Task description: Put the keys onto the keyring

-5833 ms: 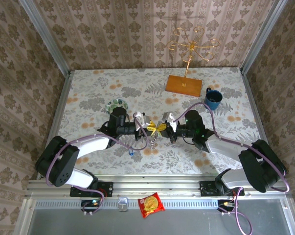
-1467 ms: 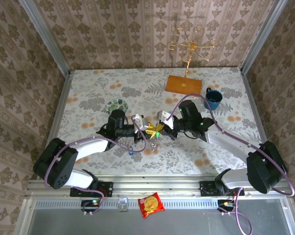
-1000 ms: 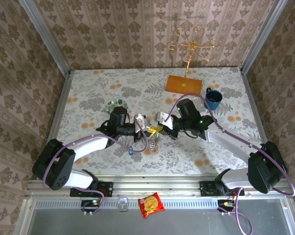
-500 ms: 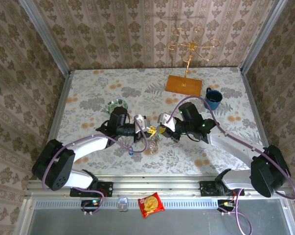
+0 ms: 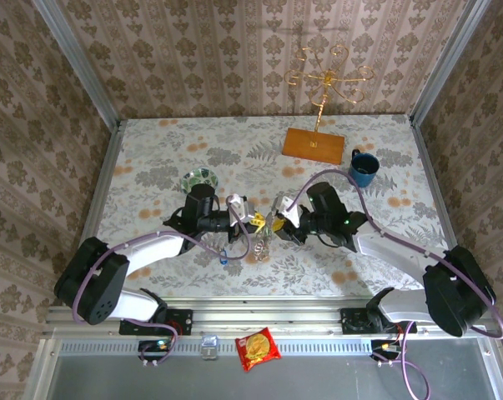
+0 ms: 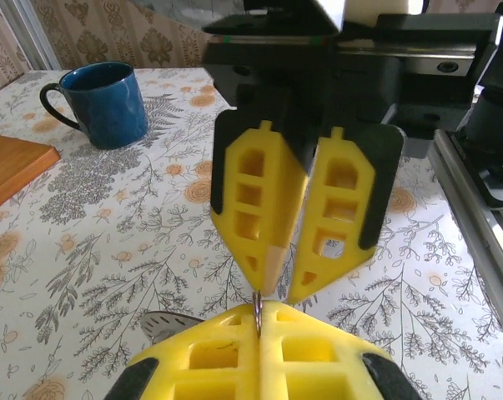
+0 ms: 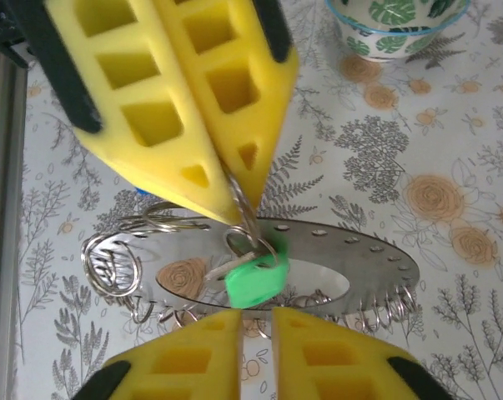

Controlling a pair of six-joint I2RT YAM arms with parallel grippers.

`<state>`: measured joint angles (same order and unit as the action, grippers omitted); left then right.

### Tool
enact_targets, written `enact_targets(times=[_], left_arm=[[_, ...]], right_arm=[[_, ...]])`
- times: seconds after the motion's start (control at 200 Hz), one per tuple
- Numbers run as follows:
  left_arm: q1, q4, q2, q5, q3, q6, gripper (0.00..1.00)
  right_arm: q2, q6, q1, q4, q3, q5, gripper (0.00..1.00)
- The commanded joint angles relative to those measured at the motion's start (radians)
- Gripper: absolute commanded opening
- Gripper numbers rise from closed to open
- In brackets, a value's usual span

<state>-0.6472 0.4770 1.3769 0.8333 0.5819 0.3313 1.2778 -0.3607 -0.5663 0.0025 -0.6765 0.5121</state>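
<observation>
Keyring [image 7: 351,250] hangs from left gripper. Left gripper [image 7: 233,200] directly above keyring, fingers clamped on wire loop [image 7: 244,218]. Green key [image 7: 255,281] hangs from loop over keyring's hollow. Right gripper [image 7: 255,321] beside keyring rim, fingers narrowly apart, empty. Blue key [image 5: 223,259] near keyring.

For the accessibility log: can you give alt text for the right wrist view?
A yellow-fingered left gripper pinches a thin wire loop carrying a green plastic-headed key, in front of a large flat grey metal ring against a floral tablecloth. The right gripper sits just below, fingers narrowly parted.
</observation>
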Motion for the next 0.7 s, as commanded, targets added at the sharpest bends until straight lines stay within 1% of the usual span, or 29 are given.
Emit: enact_targets(times=[0.0, 0.05, 0.185, 0.315, 0.505, 0.695], left_arm=[[0.006, 0.089, -0.009, 0.033, -0.019, -0.063, 0.0], [0.009, 0.11, -0.007, 0.037, -0.023, -0.078, 0.0], [0.014, 0.168, -0.002, 0.044, -0.036, -0.118, 0.0], [0.017, 0.191, 0.004, 0.047, -0.037, -0.141, 0.0], [0.018, 0.189, 0.008, 0.044, -0.032, -0.149, 0.0], [0.018, 0.216, 0.014, 0.037, -0.035, -0.173, 0.0]], right_arm=[[-0.056, 0.054, 0.022, 0.15, 0.049, 0.042, 0.28], [-0.061, 0.051, 0.023, 0.164, 0.06, 0.046, 0.31], [-0.031, 0.054, 0.023, 0.16, 0.062, 0.054, 0.34], [0.012, 0.068, 0.009, 0.199, 0.07, 0.066, 0.37], [0.074, 0.101, -0.01, 0.304, 0.086, 0.057, 0.39], [0.107, 0.12, -0.033, 0.409, 0.096, 0.012, 0.4]])
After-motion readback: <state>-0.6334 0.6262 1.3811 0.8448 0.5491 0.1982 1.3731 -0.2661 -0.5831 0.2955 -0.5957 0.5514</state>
